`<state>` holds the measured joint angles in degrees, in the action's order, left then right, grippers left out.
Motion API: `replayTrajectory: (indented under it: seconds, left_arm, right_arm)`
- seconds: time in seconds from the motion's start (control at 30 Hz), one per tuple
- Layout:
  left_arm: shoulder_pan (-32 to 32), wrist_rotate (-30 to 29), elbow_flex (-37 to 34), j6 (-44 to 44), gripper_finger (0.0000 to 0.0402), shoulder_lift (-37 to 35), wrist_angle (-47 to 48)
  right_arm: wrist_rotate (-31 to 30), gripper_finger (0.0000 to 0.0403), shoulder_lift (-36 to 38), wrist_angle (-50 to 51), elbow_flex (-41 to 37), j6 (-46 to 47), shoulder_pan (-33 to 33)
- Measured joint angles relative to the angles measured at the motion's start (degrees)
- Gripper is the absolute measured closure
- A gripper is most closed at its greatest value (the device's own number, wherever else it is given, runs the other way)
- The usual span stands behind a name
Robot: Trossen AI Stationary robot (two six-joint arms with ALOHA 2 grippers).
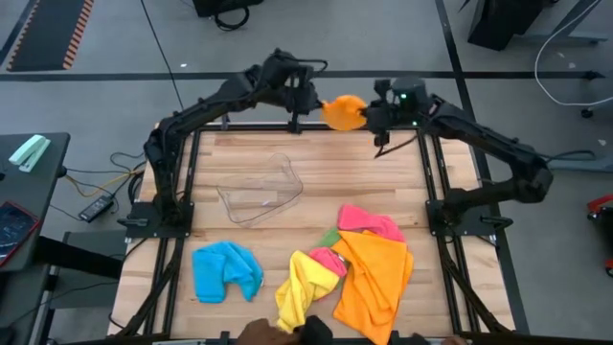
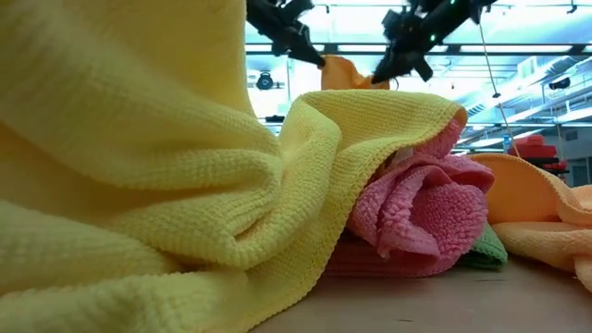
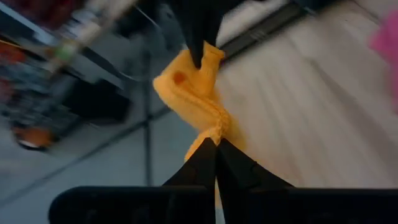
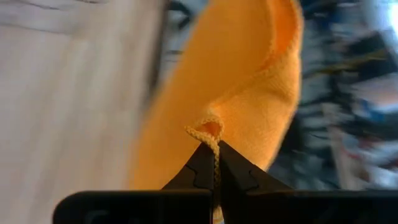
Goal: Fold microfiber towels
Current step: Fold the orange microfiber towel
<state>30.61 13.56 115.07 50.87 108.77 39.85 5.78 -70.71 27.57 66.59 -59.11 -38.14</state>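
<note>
Orange towel (image 1: 342,111) aloft past the table's (image 1: 316,163) twelve o'clock edge, pinched at opposite corners: left gripper (image 1: 299,107) at nine, right gripper (image 1: 369,117) at three. Probably stretching it flat for folding.

Wooden table (image 1: 383,182) with cloths and a tub.
A clear plastic tub (image 1: 260,191) sits mid-table; blue towel (image 1: 226,270), yellow towel (image 1: 299,287), pink towel (image 1: 369,221) and orange towel (image 1: 375,278) lie along its near edge.

Overhead, table-level, two wrist close-ups
</note>
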Motion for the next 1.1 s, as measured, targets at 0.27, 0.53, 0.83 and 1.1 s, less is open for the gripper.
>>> replayTrajectory:
  seconds: [0.27, 0.53, 0.83, 1.1]
  left_arm:
    - [-4.8, 2.5, -7.4, -2.8, 0.0388, 2.7, 2.1]
    - [-12.2, 2.7, -17.2, -9.4, 0.0396, 3.7, 4.1]
    - [-16.2, 2.8, -22.9, -16.2, 0.0382, 3.8, 1.1]
    - [-11.9, -1.5, -24.7, -23.6, 0.0389, 3.8, -5.6]
  right_arm:
    - [6.1, 0.0393, -10.8, 17.3, 0.0, 6.8, 5.3]
    - [6.6, 0.0393, -16.9, 20.6, 0.0, 9.8, 12.9]
    - [7.6, 0.0393, -17.6, 22.2, -0.1, 11.9, 15.2]
    - [8.4, 0.0393, -18.6, 20.4, -0.1, 12.7, 10.0]
